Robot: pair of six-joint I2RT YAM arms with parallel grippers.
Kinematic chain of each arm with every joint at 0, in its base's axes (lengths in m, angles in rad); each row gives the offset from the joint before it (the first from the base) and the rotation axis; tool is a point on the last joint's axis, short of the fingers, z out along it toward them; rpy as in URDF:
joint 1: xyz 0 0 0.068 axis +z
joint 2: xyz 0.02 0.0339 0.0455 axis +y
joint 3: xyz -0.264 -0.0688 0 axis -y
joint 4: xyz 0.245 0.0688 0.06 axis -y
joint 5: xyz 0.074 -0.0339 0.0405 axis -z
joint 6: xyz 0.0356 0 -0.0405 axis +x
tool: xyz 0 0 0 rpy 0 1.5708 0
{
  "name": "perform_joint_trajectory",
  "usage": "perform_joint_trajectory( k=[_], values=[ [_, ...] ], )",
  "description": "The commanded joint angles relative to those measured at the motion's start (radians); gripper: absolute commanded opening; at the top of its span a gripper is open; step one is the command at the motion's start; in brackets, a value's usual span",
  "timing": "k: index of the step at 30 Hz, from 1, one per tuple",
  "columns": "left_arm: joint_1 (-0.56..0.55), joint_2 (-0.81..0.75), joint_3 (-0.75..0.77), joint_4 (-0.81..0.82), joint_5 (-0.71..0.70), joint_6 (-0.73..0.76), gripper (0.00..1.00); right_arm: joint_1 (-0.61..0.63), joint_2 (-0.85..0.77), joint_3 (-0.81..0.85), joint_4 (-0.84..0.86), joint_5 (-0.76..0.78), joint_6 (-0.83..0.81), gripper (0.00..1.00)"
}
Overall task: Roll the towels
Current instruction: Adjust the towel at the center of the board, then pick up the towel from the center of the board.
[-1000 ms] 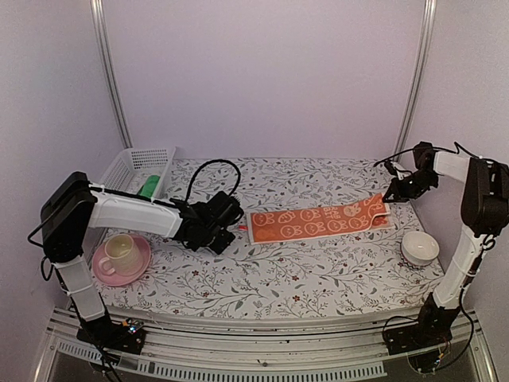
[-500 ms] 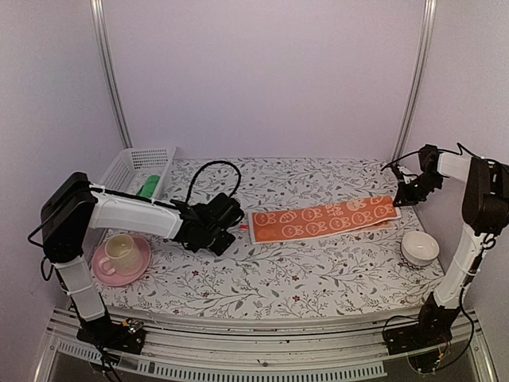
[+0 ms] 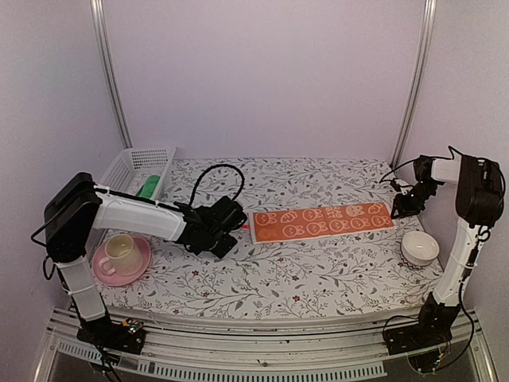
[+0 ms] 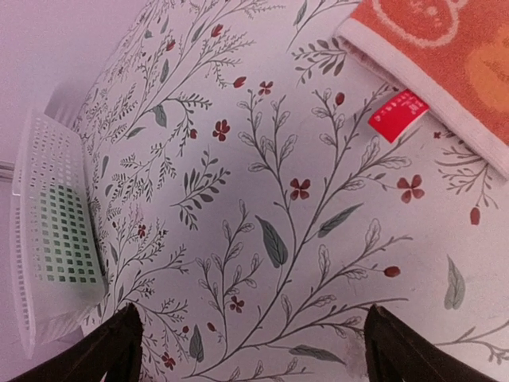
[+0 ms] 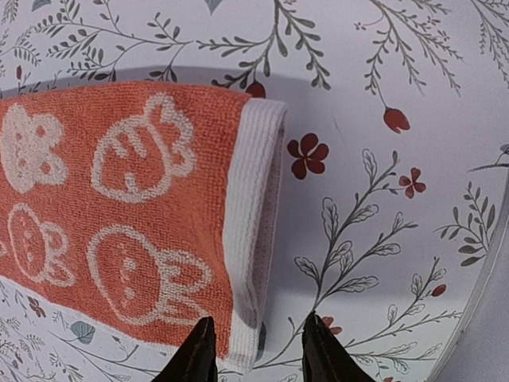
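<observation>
found orange towel [image 3: 322, 222] spread flat on the table [image 3: 302, 278], a long strip lying left to right, right of centre, pattern up. no turn of a roll in it yet. noted white hem [image 5: 254, 199] at the right short end, seemingly doubled, with a second layer peeking out beneath. noted small red label [image 4: 398, 115] sticking out at the left short end.

found green towel [image 3: 149, 186] bunched in the white basket [image 3: 131, 163] at the far left, right beside the left forearm.

right jaws: parted, low over one corner of the right hem, gripping nothing. left jaws: spread wide, empty, just off the left end beside the label.

judged step: starting the roll on the orange towel. to do it well, probably:
- take the hem square to the long edges, not by one corner only, to avoid a cone-shaped roll.
- make the first tuck small and tight.
- pin the opposite end lightly to stop the strip sliding on the table.
- keep both long edges lined up turn by turn.

also noted cup on pink saucer [image 3: 119, 253] front left and white bowl [image 3: 419, 247] near the right end; worth steering clear of the bowl.
</observation>
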Motion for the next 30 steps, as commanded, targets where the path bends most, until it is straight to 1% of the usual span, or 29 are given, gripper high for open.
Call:
perform_joint_trajectory(
  k=[1,10,13,20,29,30],
  values=[
    [-0.023,0.014,0.033,-0.005,-0.01,-0.001,0.97,-0.008,0.047,0.028,0.004,0.001,0.007,0.39],
    [-0.053,0.021,0.029,-0.003,-0.04,-0.008,0.97,-0.023,0.118,0.035,-0.027,-0.149,0.044,0.39],
    [-0.056,0.019,0.023,0.002,-0.045,-0.007,0.97,-0.023,0.141,0.035,-0.023,-0.168,0.055,0.37],
    [-0.063,0.002,0.007,0.003,-0.065,-0.004,0.97,-0.023,0.181,0.031,-0.005,-0.18,0.086,0.24],
    [-0.067,-0.013,-0.006,0.007,-0.076,-0.003,0.97,-0.023,0.194,0.023,-0.001,-0.2,0.097,0.2],
    [-0.068,-0.013,-0.007,0.007,-0.077,-0.004,0.97,-0.022,0.194,0.022,-0.001,-0.2,0.098,0.15]
  ],
)
